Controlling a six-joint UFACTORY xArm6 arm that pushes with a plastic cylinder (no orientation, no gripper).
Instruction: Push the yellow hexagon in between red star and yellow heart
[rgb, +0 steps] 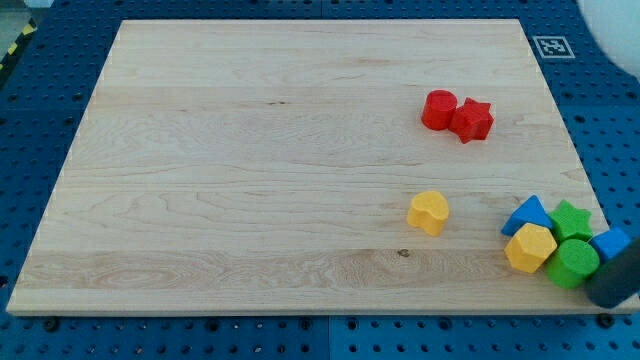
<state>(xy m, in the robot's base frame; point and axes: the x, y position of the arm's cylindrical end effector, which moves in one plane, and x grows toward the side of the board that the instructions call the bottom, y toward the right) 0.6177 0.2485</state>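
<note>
The yellow hexagon (530, 248) lies near the board's lower right corner, packed in a cluster with a blue triangle (528, 215), a green star (571, 220), a green round block (573, 263) and a blue block (610, 242). The red star (472, 120) sits at the upper right, touching a red round block (438, 109) on its left. The yellow heart (428, 212) lies alone, left of the cluster and below the red pair. A dark, blurred rod end, my tip (607, 300), shows at the view's lower right edge, just right of the green round block and below the blue block.
The wooden board (250, 150) rests on a blue perforated table. A black-and-white marker tag (552, 46) sits off the board's top right corner. A white rounded object (612, 20) shows at the view's top right.
</note>
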